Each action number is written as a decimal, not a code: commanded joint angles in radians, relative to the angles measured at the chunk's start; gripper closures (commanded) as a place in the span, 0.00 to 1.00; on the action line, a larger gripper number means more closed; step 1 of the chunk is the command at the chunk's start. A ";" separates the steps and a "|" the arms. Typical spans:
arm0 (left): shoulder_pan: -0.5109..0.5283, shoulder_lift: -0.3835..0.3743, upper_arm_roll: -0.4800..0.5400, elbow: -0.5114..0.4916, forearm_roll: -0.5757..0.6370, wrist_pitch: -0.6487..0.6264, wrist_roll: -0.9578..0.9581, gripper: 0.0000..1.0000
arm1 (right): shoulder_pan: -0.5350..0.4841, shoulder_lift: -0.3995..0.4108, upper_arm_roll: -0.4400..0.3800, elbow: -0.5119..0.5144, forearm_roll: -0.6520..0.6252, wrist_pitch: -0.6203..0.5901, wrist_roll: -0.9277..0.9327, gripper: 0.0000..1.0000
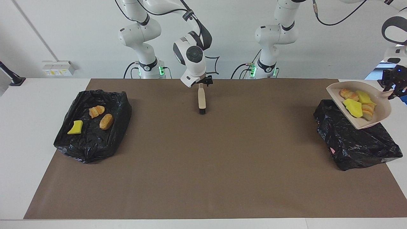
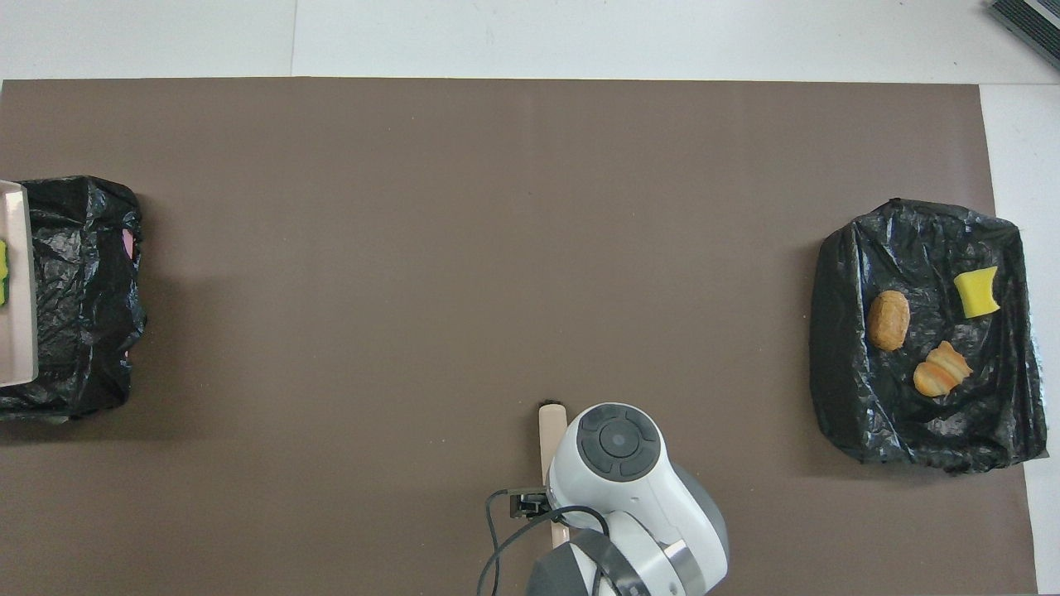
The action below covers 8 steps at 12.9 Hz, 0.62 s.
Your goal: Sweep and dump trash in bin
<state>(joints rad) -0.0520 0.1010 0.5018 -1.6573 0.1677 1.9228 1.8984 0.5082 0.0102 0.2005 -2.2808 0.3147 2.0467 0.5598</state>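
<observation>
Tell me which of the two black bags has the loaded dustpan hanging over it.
The black bag at the left arm's end of the table: the dustpan hangs over it. The other bag, at the right arm's end, has three pieces lying on it.

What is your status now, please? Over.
Left gripper shut on dustpan handle, pan over bin. Trash in dustpan, not yet dumped. Right gripper at brush handle. Nothing blocks the bin.

Both arms are glossy white, built of rounded segments with dark grey bands at the joints. Each base wears a black collar with white marks, and a small green light glows beside it. Round dark grey caps close the wrist housings, one showing raised pads from overhead. Thin black cables loop along the upper links and trail off the wrists.
</observation>
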 commanded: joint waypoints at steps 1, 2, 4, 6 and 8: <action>0.023 0.069 0.024 0.047 0.062 0.101 0.051 1.00 | -0.072 0.057 0.003 0.090 -0.080 0.020 -0.021 0.00; 0.023 0.077 0.026 0.039 0.112 0.166 0.039 1.00 | -0.094 0.068 0.003 0.113 -0.112 0.020 -0.020 0.00; 0.023 0.130 0.029 0.039 0.156 0.209 -0.013 1.00 | -0.144 0.070 0.002 0.142 -0.217 0.018 -0.017 0.00; 0.026 0.167 0.029 0.019 0.235 0.286 -0.071 1.00 | -0.200 0.060 0.000 0.182 -0.299 0.007 -0.014 0.00; 0.009 0.192 0.027 0.004 0.309 0.309 -0.127 1.00 | -0.240 0.036 -0.004 0.202 -0.372 -0.002 -0.014 0.00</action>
<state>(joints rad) -0.0333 0.2714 0.5261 -1.6558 0.4089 2.1982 1.8178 0.3020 0.0638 0.1914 -2.1015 0.0031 2.0625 0.5590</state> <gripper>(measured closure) 0.683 0.000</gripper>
